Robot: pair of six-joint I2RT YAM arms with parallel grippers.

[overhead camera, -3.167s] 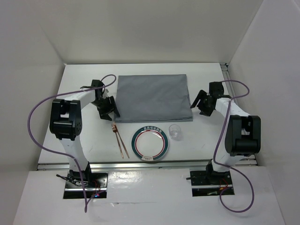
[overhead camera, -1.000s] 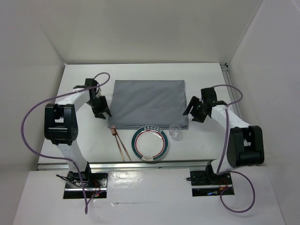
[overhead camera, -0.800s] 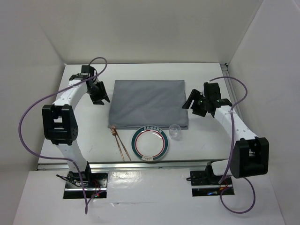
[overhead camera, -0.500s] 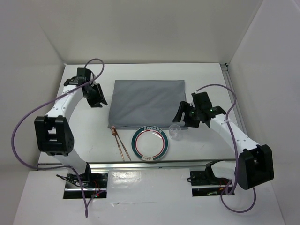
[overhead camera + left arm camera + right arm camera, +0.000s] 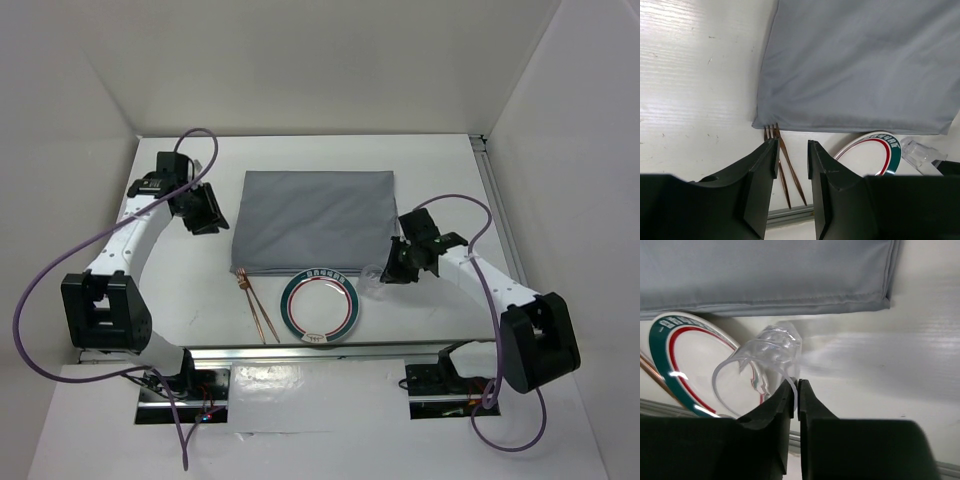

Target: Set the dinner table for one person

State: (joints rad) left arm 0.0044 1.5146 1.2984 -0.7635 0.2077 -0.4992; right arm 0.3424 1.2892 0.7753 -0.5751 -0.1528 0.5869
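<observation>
The dinner table point(image 5: 440, 170) fills the middle of the view, white and matte, with a grey mat point(image 5: 315, 215) at its centre. Along the mat's near edge lie a green-rimmed plate point(image 5: 320, 305) and copper cutlery point(image 5: 257, 300). The right gripper point(image 5: 796, 385) pinches the wall of the clear cup point(image 5: 765, 360) just beside the plate. The left gripper point(image 5: 791, 145) is left of the mat, narrowly parted and holding nothing

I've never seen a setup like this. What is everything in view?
table: one, white, beneath everything.
mat: one, grey, mid-table.
plate: one, white with green and red rim, at the mat's near edge.
cup: one, clear, right of the plate.
cutlery: seemingly two slim pieces, copper-coloured, left of the plate.
cables: two, purple, one looping off each arm.
left arm: one, white and black, left of the mat; jaws apart, empty.
right arm: one, white and black, right of the plate; jaws pinching the cup's rim.
</observation>
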